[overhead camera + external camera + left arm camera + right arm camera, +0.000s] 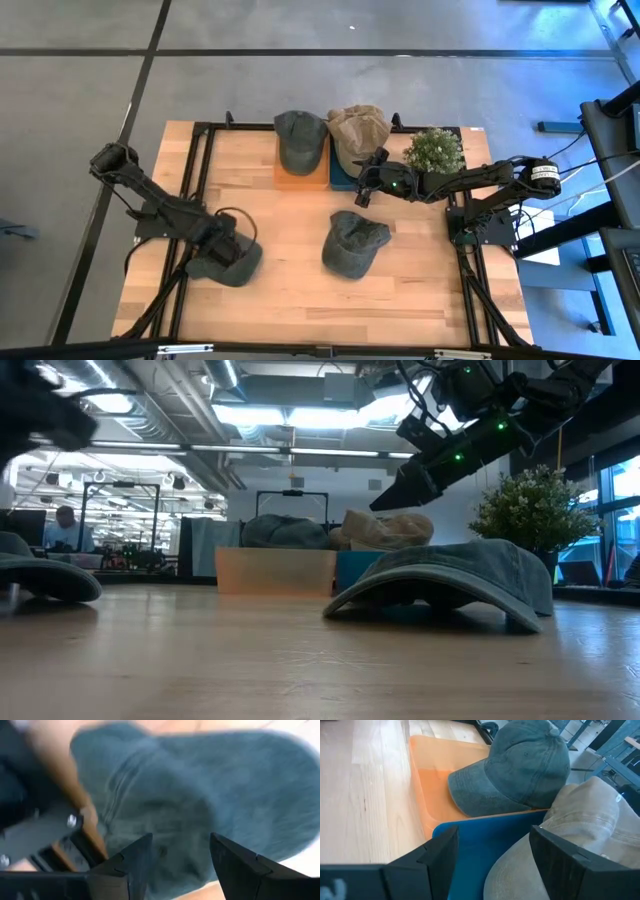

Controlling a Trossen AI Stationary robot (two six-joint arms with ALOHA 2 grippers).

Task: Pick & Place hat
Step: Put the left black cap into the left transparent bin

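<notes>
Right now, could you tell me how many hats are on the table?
4: a green hat on the orange tray, a tan hat on the blue tray, one mid-table, and one under the left gripper.

A potted plant (436, 152) stands at the far right of the wooden tabletop (290, 280), beside the blue tray. Grey floor (80, 90) with dark lines surrounds the tabletop. In the low view a person (64, 528) sits far behind, under ceiling lights (290, 416).

A faded grey-green cotton cap (353, 243) lies crown-up mid-table. A matching one (228, 262) lies at the left edge. A third green cap (299, 140) and a tan cap (358, 127) rest on trays at the back.
</notes>
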